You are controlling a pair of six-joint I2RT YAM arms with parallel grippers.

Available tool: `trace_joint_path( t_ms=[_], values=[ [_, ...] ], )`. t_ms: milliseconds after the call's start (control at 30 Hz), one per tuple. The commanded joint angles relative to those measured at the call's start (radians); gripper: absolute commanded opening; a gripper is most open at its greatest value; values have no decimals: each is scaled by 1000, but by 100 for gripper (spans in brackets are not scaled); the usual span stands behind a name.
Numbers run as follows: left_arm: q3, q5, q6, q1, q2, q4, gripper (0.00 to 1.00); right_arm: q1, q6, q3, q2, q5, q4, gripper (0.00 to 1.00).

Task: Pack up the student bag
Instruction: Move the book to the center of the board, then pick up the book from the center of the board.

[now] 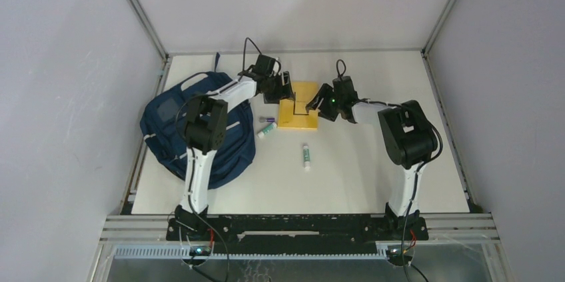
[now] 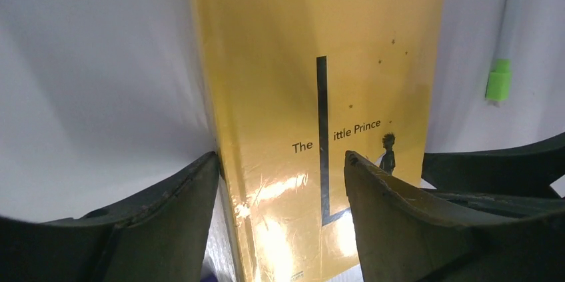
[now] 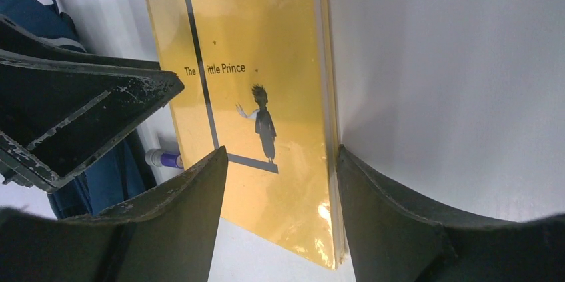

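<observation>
The student bag point(image 1: 193, 129), navy blue, lies on the table's left side beside the left arm. A yellow book, "The Little Prince" point(image 1: 298, 112), lies flat at the table's middle back. My left gripper point(image 1: 283, 92) is open at the book's left edge. In its wrist view one finger point(image 2: 166, 209) is off the edge and the other point(image 2: 400, 215) is over the cover point(image 2: 320, 95). My right gripper point(image 1: 313, 105) is open at the book's right side, its fingers point(image 3: 413, 222) straddling the book's edge point(image 3: 266, 95). Neither holds anything.
A green-and-white glue stick and a small purple item point(image 1: 266, 119) lie between bag and book. Another green-and-white glue stick lies nearer the front. Metal frame rails point(image 1: 446, 95) border the white table on both sides.
</observation>
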Motion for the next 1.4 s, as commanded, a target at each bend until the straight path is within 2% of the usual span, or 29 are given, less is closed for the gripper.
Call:
trace_joint_path(
  t_ms=[0, 400, 467, 600, 900, 1367],
  values=[
    [71, 154, -8, -2, 58, 1, 73, -9, -20, 50, 52, -1, -30, 70],
    [-77, 387, -154, 0, -86, 253, 71, -12, 2, 63, 88, -20, -33, 71],
    [-128, 429, -216, 0, -115, 348, 71, -11, 4, 64, 88, -21, -34, 71],
    [-225, 475, -338, -4, -181, 543, 71, -15, 0, 64, 79, -20, -44, 71],
    [-281, 540, -432, -15, -220, 704, 70, -19, 0, 64, 68, -30, -49, 71],
    [-303, 565, -416, -59, -184, 690, 66, -28, 14, 63, 77, -63, -33, 71]
  ],
)
